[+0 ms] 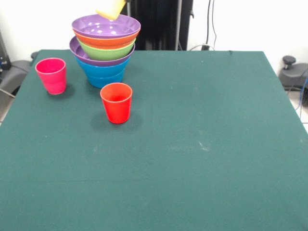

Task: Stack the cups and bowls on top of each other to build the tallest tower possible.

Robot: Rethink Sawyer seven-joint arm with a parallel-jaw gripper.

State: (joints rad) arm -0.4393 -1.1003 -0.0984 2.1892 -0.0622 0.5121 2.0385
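Note:
The tower (105, 50) stands at the far left of the table: blue bowls (103, 72) lowest, then a purple bowl (78, 53), a green bowl (107, 51), an orange bowl (103, 40) and a wide purple bowl (106, 26) on top. A yellow cup (110, 8) hangs tilted in the air just above the top bowl, cut off by the picture's top edge. The gripper itself does not show. A pink-magenta cup (51, 75) stands upright to the left of the tower. A red cup (116, 102) stands upright in front of it.
The table is covered with a dark green cloth (202, 144). The robot's black pedestal (159, 24) stands behind the far edge, right of the tower. Cables and dark equipment (291, 72) lie beyond the table's right side.

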